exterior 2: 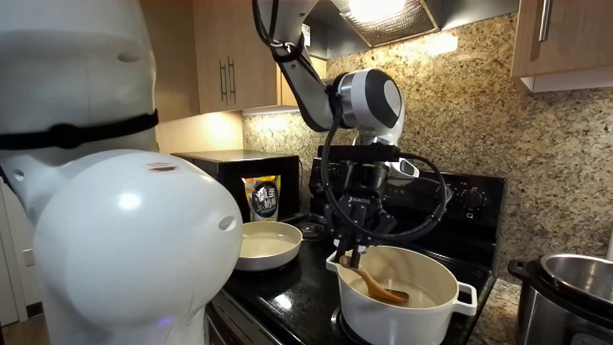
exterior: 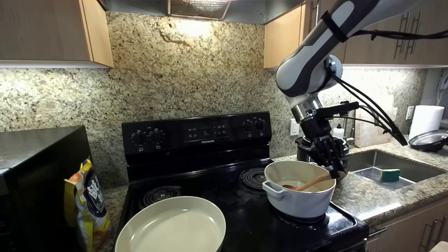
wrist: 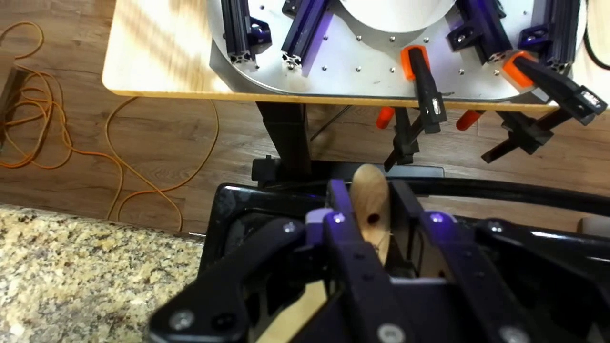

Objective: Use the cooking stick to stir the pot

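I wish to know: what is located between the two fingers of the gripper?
In the wrist view, the handle end of the cooking stick lies there; an exterior view also shows the gripper holding it.

White and grey arm slanting down from above, its wrist bent at the lower end, black gripper pointing downward with slight tilt, two fingers parallel, clamped narrowly

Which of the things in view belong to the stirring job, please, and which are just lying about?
Part of the job:
White pot, on the stove
Wooden spoon, head inside the pot
Gripper, closed on the spoon's handle

Just lying about:
Wide pan, also on the stove
Yellow bag
Steel cooker
Sponge
Paper towel roll
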Controlling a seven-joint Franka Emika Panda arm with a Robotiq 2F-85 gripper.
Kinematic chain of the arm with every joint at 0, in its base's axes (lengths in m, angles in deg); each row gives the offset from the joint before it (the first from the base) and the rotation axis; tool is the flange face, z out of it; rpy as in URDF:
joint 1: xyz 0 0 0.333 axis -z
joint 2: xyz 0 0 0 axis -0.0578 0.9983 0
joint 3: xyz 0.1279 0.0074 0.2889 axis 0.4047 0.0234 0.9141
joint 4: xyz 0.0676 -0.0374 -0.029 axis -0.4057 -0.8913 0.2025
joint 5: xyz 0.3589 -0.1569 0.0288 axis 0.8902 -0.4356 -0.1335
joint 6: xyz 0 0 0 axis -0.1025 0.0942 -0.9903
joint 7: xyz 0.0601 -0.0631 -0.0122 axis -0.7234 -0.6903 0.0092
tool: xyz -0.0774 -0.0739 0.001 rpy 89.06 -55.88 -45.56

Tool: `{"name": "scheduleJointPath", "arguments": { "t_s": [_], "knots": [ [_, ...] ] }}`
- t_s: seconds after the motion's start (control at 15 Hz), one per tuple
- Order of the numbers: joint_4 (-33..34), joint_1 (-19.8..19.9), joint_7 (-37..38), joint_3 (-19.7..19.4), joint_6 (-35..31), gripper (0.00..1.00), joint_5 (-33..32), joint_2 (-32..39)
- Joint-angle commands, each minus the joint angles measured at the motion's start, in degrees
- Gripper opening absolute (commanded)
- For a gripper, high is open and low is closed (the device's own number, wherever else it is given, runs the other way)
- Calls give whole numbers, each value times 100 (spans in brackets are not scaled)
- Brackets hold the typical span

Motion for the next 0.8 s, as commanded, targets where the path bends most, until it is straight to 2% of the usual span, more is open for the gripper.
{"name": "scheduleJointPath", "arguments": {
  "t_s": [0.0, 0.27, 0.73],
  "knots": [
    [-133, -144, 25, 174, 209, 6, -58, -200],
    [-26, -257, -162, 227, 59, 6, -26, -76],
    [103, -172, -19, 128, 29, 6, -101, 23]
  ]
}}
